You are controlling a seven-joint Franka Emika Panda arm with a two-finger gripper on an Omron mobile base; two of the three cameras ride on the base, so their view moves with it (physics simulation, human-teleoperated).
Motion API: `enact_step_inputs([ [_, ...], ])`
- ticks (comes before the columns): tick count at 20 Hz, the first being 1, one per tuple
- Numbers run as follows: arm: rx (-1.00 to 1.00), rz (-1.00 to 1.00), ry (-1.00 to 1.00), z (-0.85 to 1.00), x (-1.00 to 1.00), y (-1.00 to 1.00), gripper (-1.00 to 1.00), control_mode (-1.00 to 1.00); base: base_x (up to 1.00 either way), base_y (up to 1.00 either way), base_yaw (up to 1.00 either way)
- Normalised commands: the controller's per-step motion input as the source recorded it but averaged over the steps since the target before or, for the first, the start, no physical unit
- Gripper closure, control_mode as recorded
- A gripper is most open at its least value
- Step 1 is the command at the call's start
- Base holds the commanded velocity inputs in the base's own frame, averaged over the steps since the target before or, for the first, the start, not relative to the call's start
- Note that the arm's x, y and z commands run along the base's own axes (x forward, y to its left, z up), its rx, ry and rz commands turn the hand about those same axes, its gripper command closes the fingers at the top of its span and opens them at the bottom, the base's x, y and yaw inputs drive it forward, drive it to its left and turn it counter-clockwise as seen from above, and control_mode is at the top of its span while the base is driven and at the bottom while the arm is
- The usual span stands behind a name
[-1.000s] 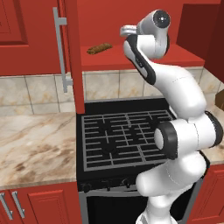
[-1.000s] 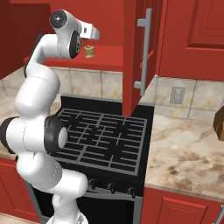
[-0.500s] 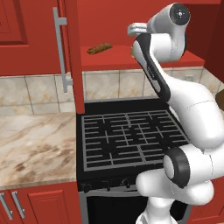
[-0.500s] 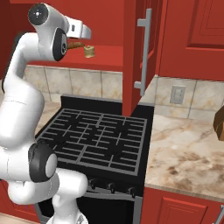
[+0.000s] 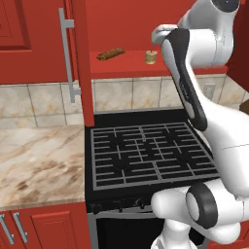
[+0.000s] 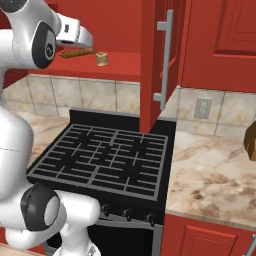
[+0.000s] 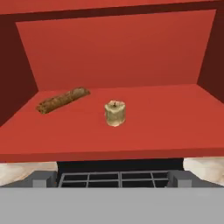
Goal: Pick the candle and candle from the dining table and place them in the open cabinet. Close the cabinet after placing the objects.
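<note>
One golden-tan candle (image 7: pixel 115 113) stands upright on the red shelf of the open cabinet (image 7: pixel 166 118), also seen as the candle (image 5: pixel 151 57) and the candle (image 6: pixel 102 58). My gripper (image 7: pixel 111 180) is open, pulled back in front of the shelf edge and higher than the candle, touching nothing. From the base, the gripper (image 5: pixel 159 35) hangs just right of the candle, and the gripper (image 6: pixel 89 39) sits just left of it. The other candle and the dining table are out of view.
A brown elongated lump (image 7: pixel 62 100) lies on the shelf left of the candle. The open cabinet door (image 5: pixel 80 58) with its silver handle hangs left of the shelf. A black stove (image 5: pixel 146 155) lies below, with marbled counters (image 5: pixel 39 165) on either side.
The arm has lifted and swung back from the shelf, so the hand stands farther from the candle. The candle stays on the shelf and the jaws stay open.
</note>
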Motion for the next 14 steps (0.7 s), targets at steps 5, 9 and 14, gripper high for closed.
enact_step_inputs([
  [5,-0.05,0.00,0.29,0.04,-1.00,0.00,-1.00,-1.00,0.00,0.00,0.00],
  [9,-0.08,0.00,0.31,-0.05,-1.00,0.00,-1.00,-1.00,0.00,0.00,0.00],
  [14,-0.07,0.00,0.37,-0.67,-1.00,0.00,-1.00,-1.00,0.00,0.00,0.00],
])
